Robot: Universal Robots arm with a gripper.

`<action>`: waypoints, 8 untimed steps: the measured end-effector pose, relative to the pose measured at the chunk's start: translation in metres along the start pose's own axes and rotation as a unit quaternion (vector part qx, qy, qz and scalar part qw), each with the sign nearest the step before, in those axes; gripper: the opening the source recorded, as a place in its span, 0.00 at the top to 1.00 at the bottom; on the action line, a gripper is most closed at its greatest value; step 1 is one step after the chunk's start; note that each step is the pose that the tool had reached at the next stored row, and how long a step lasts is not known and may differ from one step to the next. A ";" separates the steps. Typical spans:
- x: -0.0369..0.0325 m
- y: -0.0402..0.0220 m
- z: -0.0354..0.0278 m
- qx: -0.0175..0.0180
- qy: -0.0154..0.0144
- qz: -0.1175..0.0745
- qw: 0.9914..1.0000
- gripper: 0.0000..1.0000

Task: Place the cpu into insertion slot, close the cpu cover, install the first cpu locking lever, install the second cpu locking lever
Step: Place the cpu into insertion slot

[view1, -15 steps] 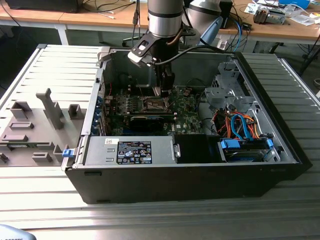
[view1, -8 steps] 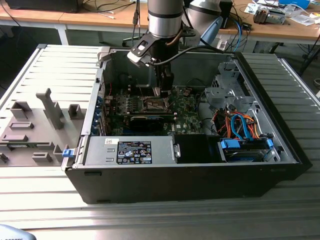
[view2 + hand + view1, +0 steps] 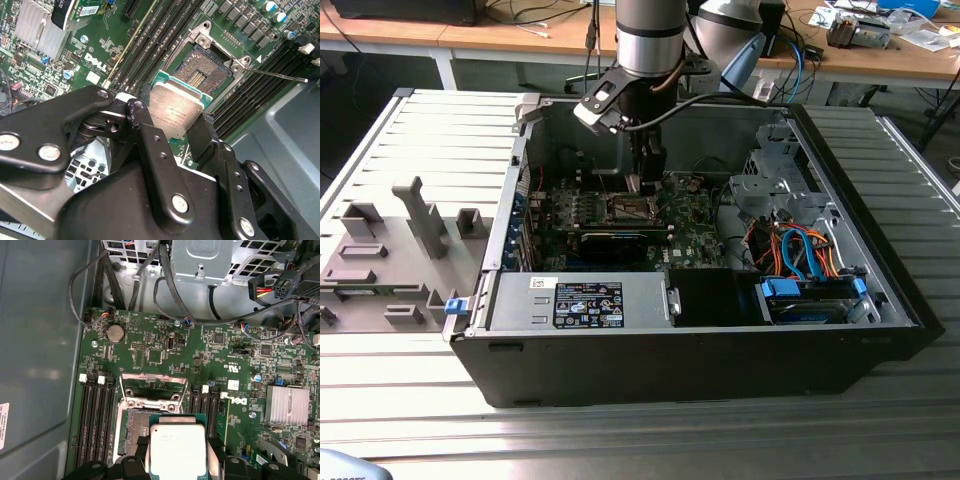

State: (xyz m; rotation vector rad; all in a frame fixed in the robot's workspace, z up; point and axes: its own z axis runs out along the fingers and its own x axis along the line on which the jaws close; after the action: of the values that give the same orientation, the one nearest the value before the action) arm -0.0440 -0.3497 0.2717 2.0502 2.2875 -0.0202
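Note:
My gripper [image 3: 646,182] hangs inside the open computer case, just above the motherboard. It is shut on the cpu [image 3: 175,112], a flat square chip with a pale silver top, with a black finger on each of two opposite edges. In both wrist views the cpu [image 3: 177,450] hovers tilted partly over the insertion slot [image 3: 202,72], whose gold contact field lies bare. The slot [image 3: 131,432] sits amid green board. The silver cpu cover [image 3: 152,388] stands swung open at the slot's far side. A thin metal locking lever [image 3: 277,75] sticks out beside the slot.
Black memory slots [image 3: 95,425] flank the socket on both sides. A finned heatsink [image 3: 287,405] and a black card [image 3: 610,240] lie close by. Cables [image 3: 165,285] and a drive cage [image 3: 775,180] crowd the case. A grey fixture block [image 3: 390,250] stands at the exterior view's left.

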 end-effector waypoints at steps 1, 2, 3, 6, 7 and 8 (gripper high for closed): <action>0.0000 0.0000 0.0002 0.000 0.000 0.002 1.000 0.46; 0.0000 0.0000 0.0004 0.000 0.000 0.004 1.000 0.46; 0.0000 0.0000 0.0006 0.000 0.000 0.005 1.000 0.46; 0.0000 0.0000 0.0009 0.000 0.000 0.008 1.000 0.46; 0.0001 0.0000 0.0010 0.001 0.000 0.009 1.000 0.46; 0.0001 0.0000 0.0011 0.001 0.000 0.010 1.000 0.46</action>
State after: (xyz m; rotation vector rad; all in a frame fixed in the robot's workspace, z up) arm -0.0440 -0.3497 0.2706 2.0724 2.2673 -0.0215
